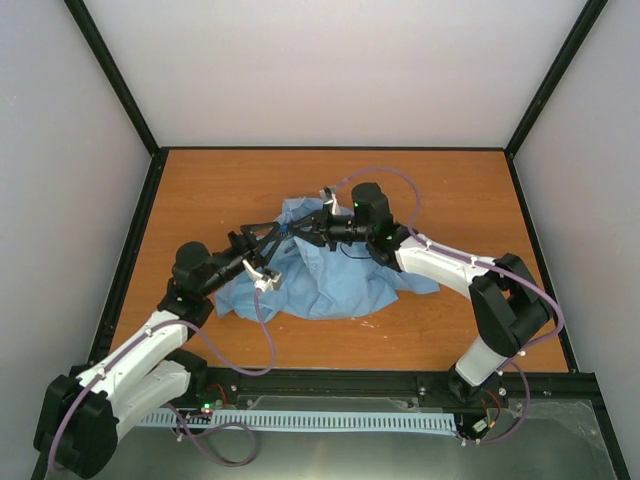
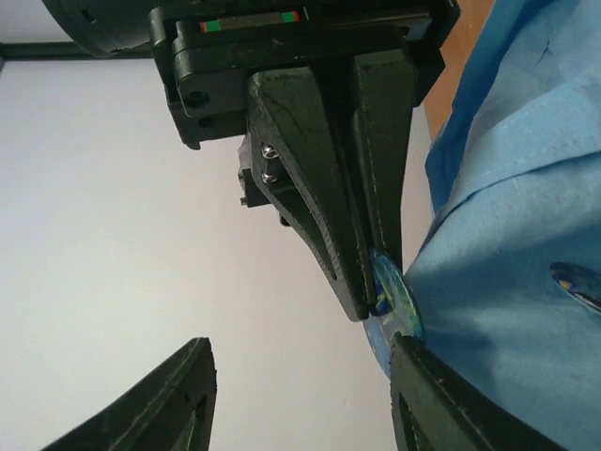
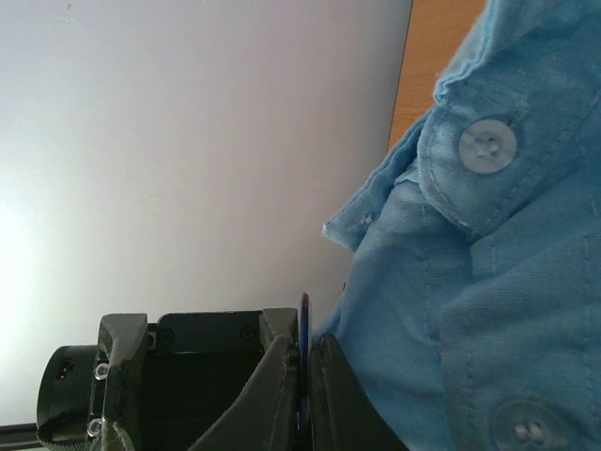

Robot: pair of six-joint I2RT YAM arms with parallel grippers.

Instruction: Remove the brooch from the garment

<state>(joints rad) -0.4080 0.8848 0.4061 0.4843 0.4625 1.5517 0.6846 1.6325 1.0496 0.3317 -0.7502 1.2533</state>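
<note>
Brooch (image 2: pixel 398 315) and garment (image 2: pixel 507 282) were joined at a raised fold of blue cloth, lifted off the table (image 1: pixel 250 190) between the two arms. The right gripper (image 2: pixel 374 287) had its fingers pressed together on the disc's flat faces, with the thin rim showing edge-on between them in the right wrist view. The left gripper (image 2: pixel 300 376) was about half open just below, holding nothing. One finger (image 2: pixel 441 404) lay close against the cloth under the disc, and whether it touched could not be told.

The disc looked small, rigid, light and rather glossy, so it would likely slip if nipped only at the rim. A flat pinch across both faces, as the right fingers had it, seemed the sound hold. The shirt looked thin and limp (it bunched and draped wherever it was lifted), so it would probably trail after the brooch rather than resist a pull. The free pincer would best close on the fabric just beside the disc, to anchor it. How the brooch fastened was hidden, so a hard tug might snag or tear the cloth.
</note>
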